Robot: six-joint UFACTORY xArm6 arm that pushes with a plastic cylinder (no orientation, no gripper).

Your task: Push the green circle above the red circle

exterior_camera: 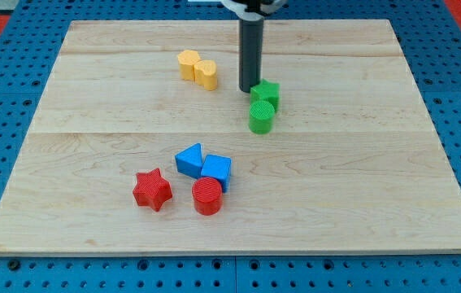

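The green circle (pixel 262 116) stands right of the board's middle, touching a green star (pixel 267 92) just above it. The red circle (pixel 207 196) sits lower, left of centre, touching a blue block. My tip (pixel 249 88) is at the end of the dark rod, just left of the green star and above-left of the green circle.
Two blue blocks (pixel 189 160) (pixel 217 171) sit together just above the red circle. A red star (pixel 152 190) lies to its left. Two yellow blocks (pixel 189 64) (pixel 206 74) sit near the view's top. The wooden board (pixel 376 163) lies on a blue pegboard.
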